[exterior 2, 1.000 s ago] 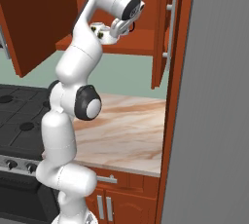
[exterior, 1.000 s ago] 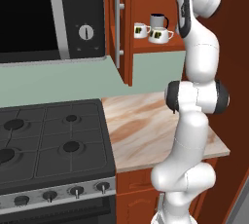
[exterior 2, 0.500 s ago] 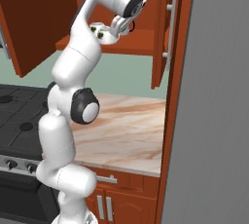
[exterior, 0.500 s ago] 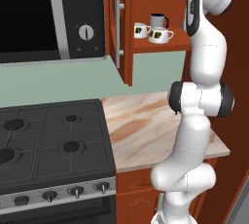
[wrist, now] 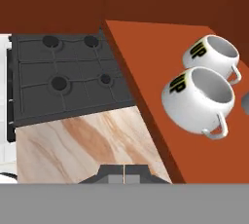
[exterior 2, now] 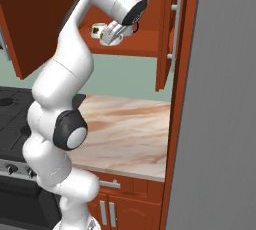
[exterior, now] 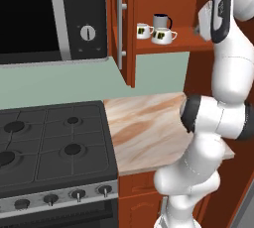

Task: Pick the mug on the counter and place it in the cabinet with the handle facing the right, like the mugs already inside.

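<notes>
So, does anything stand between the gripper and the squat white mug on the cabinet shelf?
Nothing visible does. Only bare shelf lies between the shut gripper and the mug; the other white mug stands beyond it.

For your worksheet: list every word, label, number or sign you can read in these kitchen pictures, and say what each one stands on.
Squat white mug: black-and-yellow emblem, perhaps "UP", too blurred to be sure.
Straighter-sided white mug: similar emblem, equally unclear.
Microwave panel: small pale markings above the dial, too small to read.
Nothing else carries readable text.
</notes>
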You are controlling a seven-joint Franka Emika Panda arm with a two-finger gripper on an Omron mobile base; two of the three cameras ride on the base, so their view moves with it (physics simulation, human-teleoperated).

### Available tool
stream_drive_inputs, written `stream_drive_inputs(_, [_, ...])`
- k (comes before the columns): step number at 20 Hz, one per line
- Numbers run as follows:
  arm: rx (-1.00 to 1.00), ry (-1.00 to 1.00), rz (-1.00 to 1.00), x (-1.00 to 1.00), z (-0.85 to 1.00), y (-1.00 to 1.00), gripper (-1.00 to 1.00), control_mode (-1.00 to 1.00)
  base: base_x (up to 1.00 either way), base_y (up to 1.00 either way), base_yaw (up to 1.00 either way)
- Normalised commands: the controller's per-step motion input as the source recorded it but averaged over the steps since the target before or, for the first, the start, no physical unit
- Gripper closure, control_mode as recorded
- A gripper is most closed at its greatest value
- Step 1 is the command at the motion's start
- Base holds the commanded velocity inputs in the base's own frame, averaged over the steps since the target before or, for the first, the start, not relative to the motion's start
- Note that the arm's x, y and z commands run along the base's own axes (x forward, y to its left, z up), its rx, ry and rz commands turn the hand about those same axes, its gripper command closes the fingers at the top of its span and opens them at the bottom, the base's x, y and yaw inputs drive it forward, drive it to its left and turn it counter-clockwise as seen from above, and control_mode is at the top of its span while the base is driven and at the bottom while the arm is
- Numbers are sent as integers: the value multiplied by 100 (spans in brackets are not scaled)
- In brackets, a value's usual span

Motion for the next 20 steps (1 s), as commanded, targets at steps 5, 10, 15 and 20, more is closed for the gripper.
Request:
stream_drive_inputs(5, [0, -9, 0, -100, -60, 98, 100, -100, 0, 0, 0])
stream_drive_inputs(10, [0, -14, 0, -100, -69, 79, 100, -100, 0, 0, 0])
stream_drive_inputs(15, [1, -18, -2, -100, -84, 49, 100, -100, 0, 0, 0])
stream_drive_inputs(20, [2, -7, -9, -100, -66, 6, 100, -100, 0, 0, 0])
